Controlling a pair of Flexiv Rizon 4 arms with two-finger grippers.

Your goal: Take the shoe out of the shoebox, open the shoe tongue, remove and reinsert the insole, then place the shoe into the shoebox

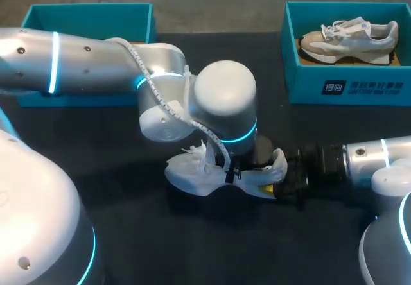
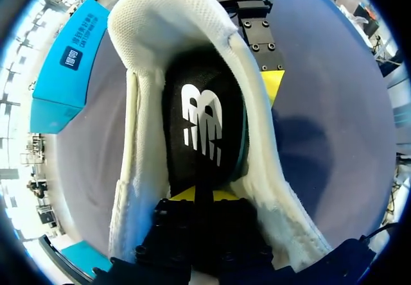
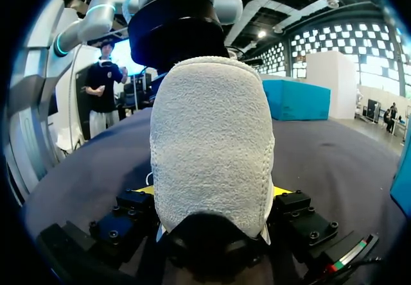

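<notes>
A white shoe (image 1: 189, 172) lies on the dark table at the middle. My right gripper (image 1: 273, 179) holds its heel from both sides; in the right wrist view the towelling heel (image 3: 212, 144) fills the gap between the yellow tips. My left gripper (image 1: 228, 169) points straight down into the shoe's opening. Seen from the left wrist, the black insole (image 2: 202, 124) with a white logo lies inside the shoe (image 2: 135, 137), and the left gripper (image 2: 203, 194) has its tips nearly together on the insole's near edge. The toe shows beside my left arm.
A teal shoebox (image 1: 347, 83) at the back right holds a second, beige and white shoe (image 1: 350, 38). Another teal box (image 1: 90, 22) stands at the back left, partly behind my left arm (image 1: 96, 60).
</notes>
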